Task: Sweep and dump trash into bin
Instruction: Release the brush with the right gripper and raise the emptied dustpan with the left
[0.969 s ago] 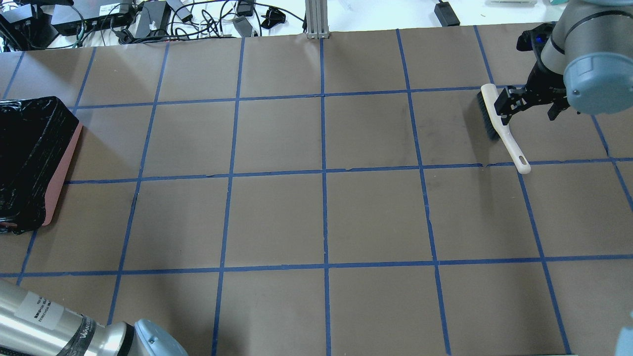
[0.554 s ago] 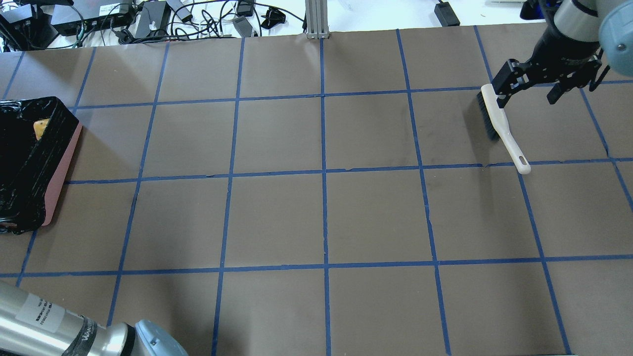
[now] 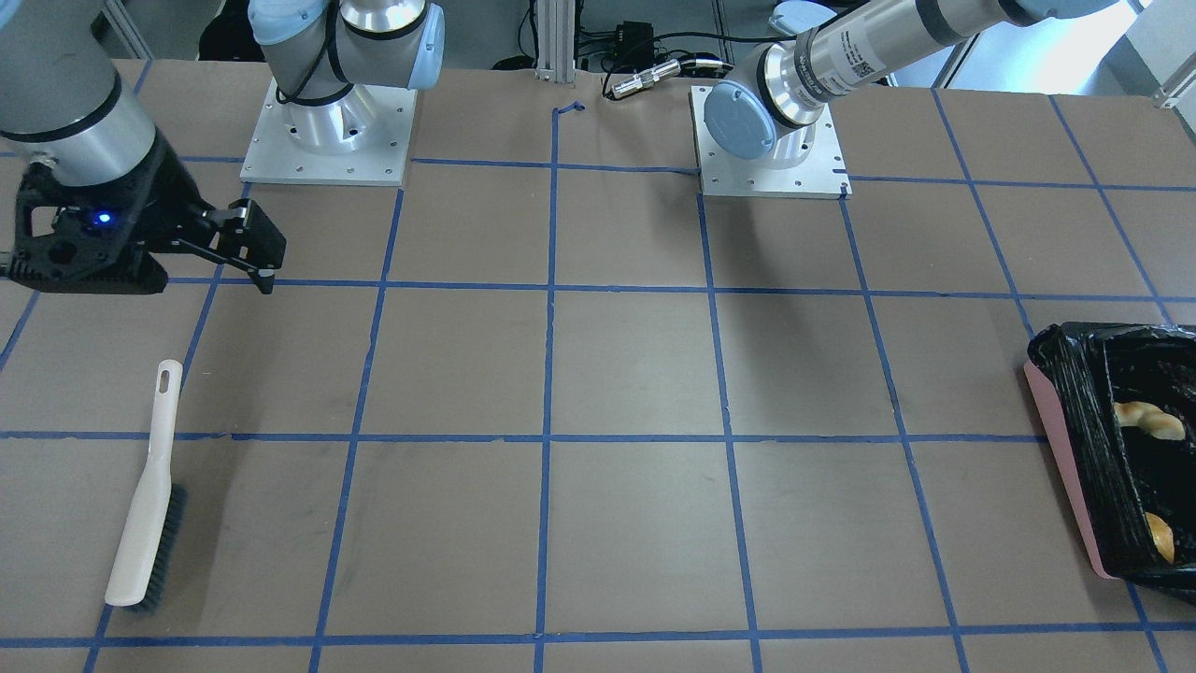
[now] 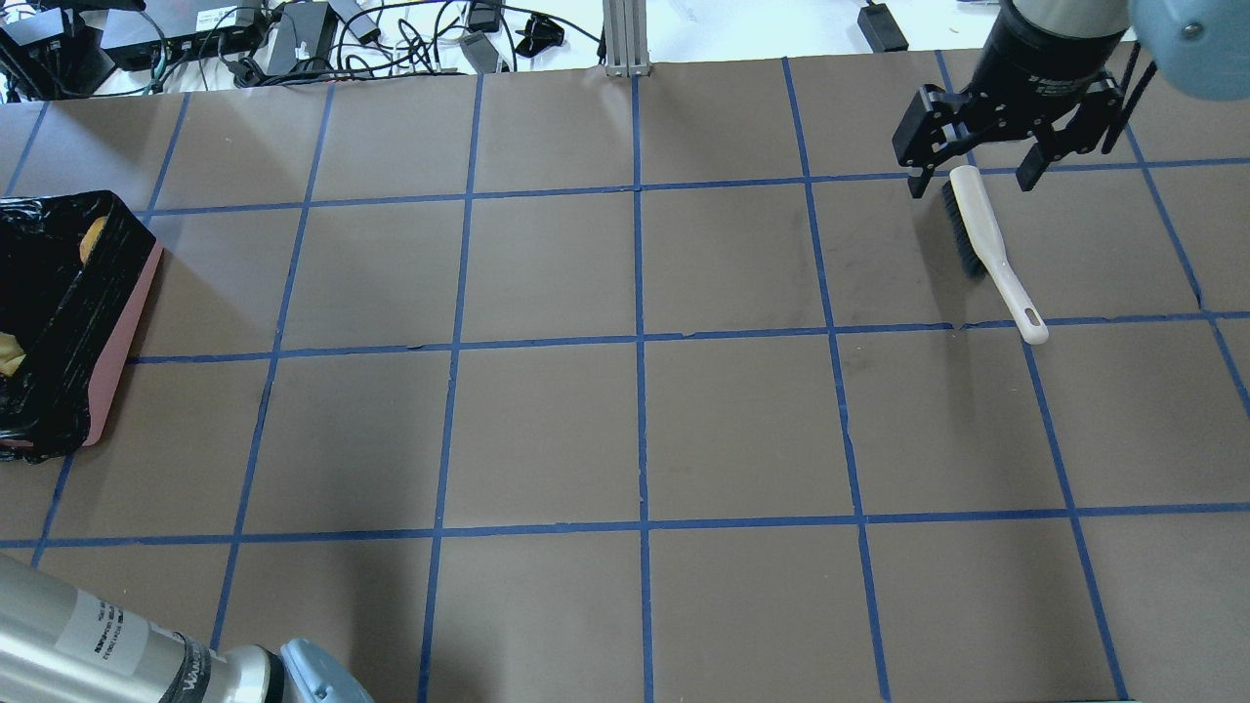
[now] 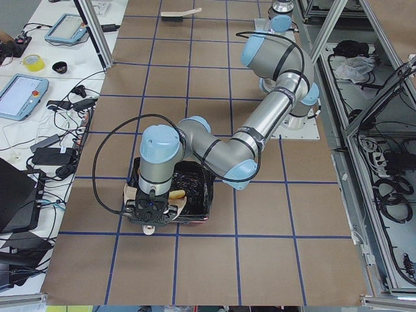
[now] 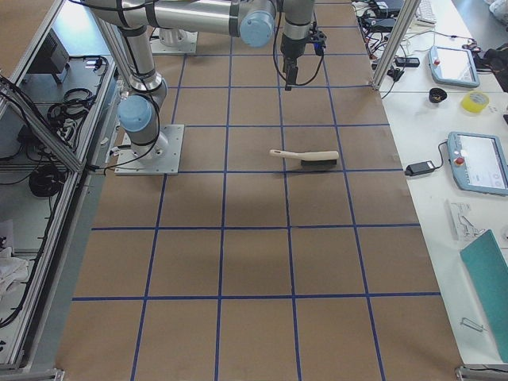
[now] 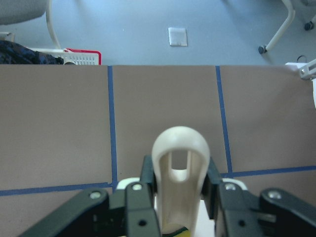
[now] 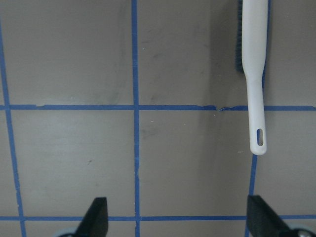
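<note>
The left gripper (image 7: pixel 180 197) is clamped on the dustpan (image 7: pixel 180 153) handle over the bin (image 3: pixel 1063 467), and trash (image 3: pixel 1145 419) lies inside it. The right gripper (image 4: pixel 972 181) hangs with fingers apart above the brush (image 4: pixel 986 229). I think the dustpan should tilt steeply over the bin's middle until it is empty.

A robotics lab: blue-taped grid table (image 4: pixel 547 430), teach pendant (image 6: pixel 479 163), aluminium framing (image 4: pixel 625 34).
</note>
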Robot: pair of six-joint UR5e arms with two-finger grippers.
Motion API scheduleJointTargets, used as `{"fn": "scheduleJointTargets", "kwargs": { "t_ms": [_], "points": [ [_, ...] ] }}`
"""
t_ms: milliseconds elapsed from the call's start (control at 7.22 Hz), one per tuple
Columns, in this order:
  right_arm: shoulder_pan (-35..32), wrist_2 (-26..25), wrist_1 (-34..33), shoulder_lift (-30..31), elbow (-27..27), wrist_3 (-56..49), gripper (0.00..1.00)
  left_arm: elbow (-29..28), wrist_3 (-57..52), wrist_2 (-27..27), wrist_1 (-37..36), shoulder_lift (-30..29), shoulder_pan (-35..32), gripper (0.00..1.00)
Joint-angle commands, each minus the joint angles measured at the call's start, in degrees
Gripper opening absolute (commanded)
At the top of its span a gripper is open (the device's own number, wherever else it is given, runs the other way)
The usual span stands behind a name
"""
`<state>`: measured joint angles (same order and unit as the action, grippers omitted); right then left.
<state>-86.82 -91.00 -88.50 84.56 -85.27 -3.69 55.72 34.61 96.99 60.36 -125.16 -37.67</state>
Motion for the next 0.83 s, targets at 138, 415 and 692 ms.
{"fn": "scheduleJointTargets", "kwargs": {
  "t_ms": [138,415,692],
  "points": [
    [-3.79,0.38,0.61,0.34,0.02,3.34,1.0,2.46,0.63,8.61,-3.22,2.99,-3.89,0.0],
    [-3.88,0.82,0.61,0.34,-0.33,2.82,1.0,5.79,0.02,14.68,-12.92,3.61,-5.3,0.0],
    [-3.88,1.43,0.61,0.34,-0.59,2.55,1.0,8.52,0.28,15.41,-13.95,5.45,-5.75,0.0]
  ]
}}
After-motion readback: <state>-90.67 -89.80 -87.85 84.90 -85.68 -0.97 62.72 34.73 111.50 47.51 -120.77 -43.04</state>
